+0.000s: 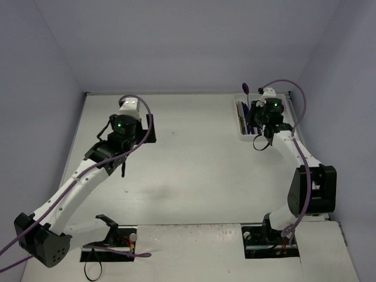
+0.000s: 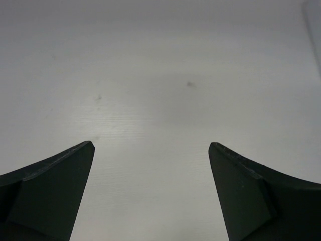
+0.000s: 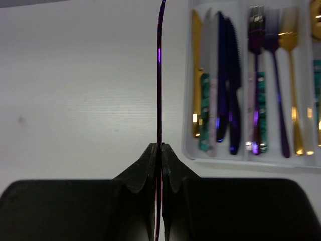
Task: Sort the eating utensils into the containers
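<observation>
Your right fingers (image 3: 143, 168) are clenched on a slim purple utensil (image 3: 159, 75), seen edge-on and rising straight out of the grip. In the wrist view it stands just beside the white tray (image 3: 225, 158), outside the tray's nearest compartment. That compartment holds knives (image 3: 222, 60) in gold, silver and dark blue, lying lengthwise. The next compartment holds forks (image 3: 276, 75) in purple and gold. Your left fingers (image 2: 55, 186) are released, spread wide with nothing between them, over bare worktop (image 2: 160, 75), well apart from the tray.
</observation>
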Tool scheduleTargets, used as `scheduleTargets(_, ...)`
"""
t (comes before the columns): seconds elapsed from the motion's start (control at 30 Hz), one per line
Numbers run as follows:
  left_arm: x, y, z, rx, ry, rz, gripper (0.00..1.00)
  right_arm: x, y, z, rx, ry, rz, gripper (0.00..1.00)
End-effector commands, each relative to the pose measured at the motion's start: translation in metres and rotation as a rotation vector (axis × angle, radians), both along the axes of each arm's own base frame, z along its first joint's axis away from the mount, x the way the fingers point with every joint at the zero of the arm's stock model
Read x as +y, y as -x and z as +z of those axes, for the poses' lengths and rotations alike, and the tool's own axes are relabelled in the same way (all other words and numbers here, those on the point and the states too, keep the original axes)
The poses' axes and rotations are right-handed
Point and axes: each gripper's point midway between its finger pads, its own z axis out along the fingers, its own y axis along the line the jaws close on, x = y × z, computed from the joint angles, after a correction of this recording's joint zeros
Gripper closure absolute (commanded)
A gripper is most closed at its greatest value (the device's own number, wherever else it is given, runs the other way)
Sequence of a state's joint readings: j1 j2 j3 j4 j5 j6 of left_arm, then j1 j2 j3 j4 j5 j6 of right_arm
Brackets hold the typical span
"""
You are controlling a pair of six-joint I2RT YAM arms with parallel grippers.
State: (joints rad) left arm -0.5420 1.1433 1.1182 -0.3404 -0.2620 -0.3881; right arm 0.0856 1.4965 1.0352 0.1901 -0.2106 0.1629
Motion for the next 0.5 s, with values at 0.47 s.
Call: scheduleTargets(0.47,0.080,0.025,-0.048,0.108,-0.181,0.119,0.02,-0.165,-0.101,-0.060,0.118,0.204,-0.084,1.00)
